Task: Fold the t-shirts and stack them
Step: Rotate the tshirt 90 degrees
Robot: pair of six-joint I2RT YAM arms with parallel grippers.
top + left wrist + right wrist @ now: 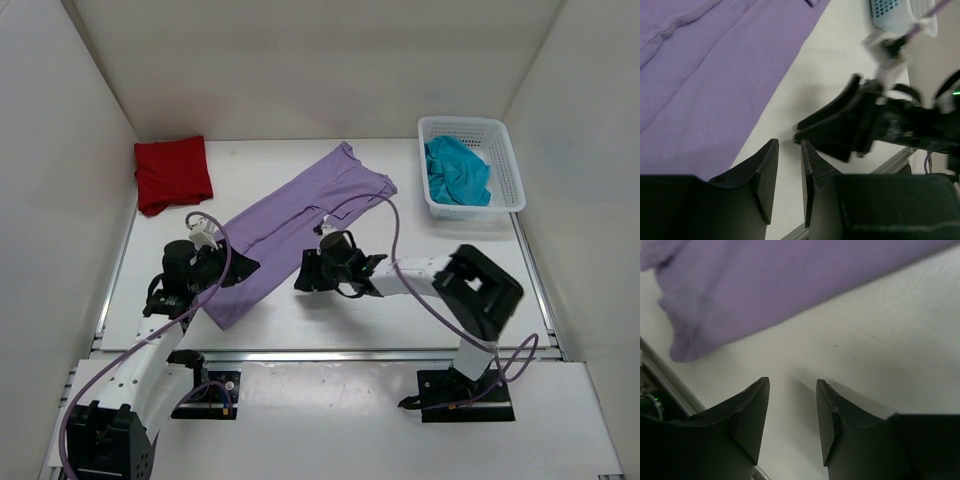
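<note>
The lavender t-shirt (290, 222) is laid out flat and diagonal in the middle of the table (330, 322), collar end toward the far right. It looks folded in lengthwise, so it's more of a long strip. The red t-shirt (172, 173) is a folded bundle in the far left corner, well apart from it. The teal t-shirt (456, 170) is crumpled up in the white mesh basket (508, 160) on the far right.

Both arms are at the near end of the lavender one. The left gripper (789, 172) has its jaws a little apart with nothing in them, above the cloth. The right gripper (792, 410) is wider apart and also empty, over bare table, with the shirt's edge just ahead of its fingers (752, 412). The two grippers point at each other.
</note>
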